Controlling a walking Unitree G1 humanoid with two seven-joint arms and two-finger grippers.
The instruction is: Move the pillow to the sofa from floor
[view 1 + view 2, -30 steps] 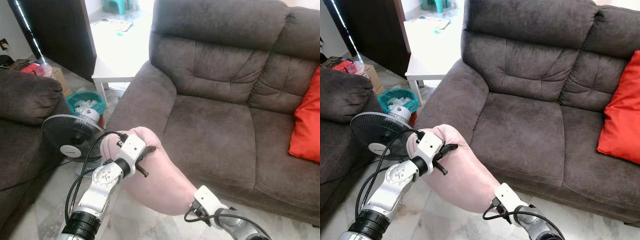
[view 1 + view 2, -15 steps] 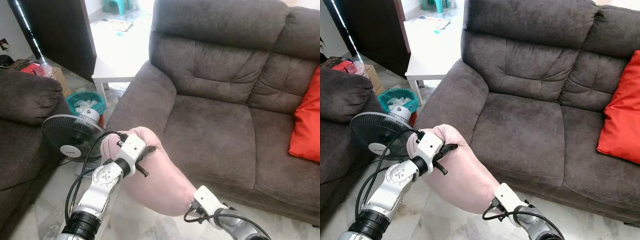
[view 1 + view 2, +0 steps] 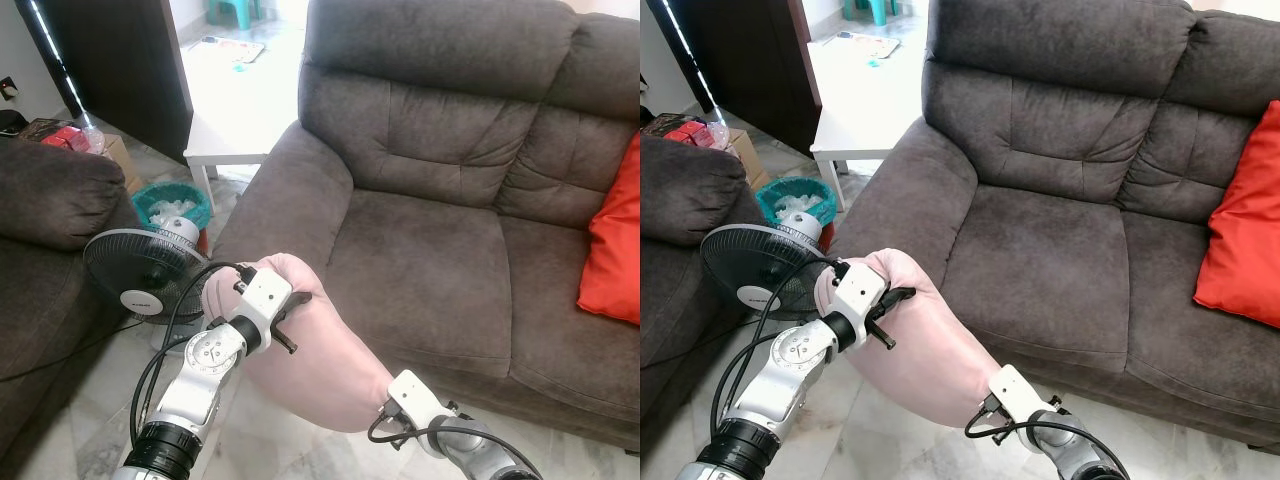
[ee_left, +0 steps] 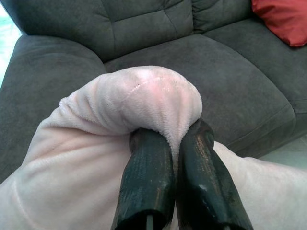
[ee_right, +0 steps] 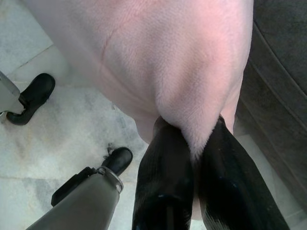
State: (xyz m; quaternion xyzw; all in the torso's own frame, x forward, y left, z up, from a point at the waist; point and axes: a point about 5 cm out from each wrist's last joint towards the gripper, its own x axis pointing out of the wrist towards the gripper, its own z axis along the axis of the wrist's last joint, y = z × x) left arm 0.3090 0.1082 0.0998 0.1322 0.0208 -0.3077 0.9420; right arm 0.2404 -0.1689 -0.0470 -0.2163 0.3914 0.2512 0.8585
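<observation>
A soft pink pillow [image 3: 320, 360] hangs in the air in front of the dark grey sofa [image 3: 430, 250], just off its left armrest and seat front. My left gripper [image 4: 168, 143] is shut on the pillow's upper left corner, the plush bunched between its black fingers [image 4: 146, 177]. My right gripper [image 5: 192, 139] is shut on the pillow's lower right corner, low near the floor. In the eye views the left wrist [image 3: 262, 298] presses against the pillow and the right wrist [image 3: 412, 392] sits under its lower edge.
A red cushion [image 3: 615, 250] leans at the sofa's right end. A standing fan [image 3: 140, 272] is on the floor at left, beside a second dark sofa [image 3: 45, 230]. A teal bin [image 3: 170, 205] and a white table [image 3: 225, 140] stand behind. My black feet [image 5: 33, 96] rest on the marble floor.
</observation>
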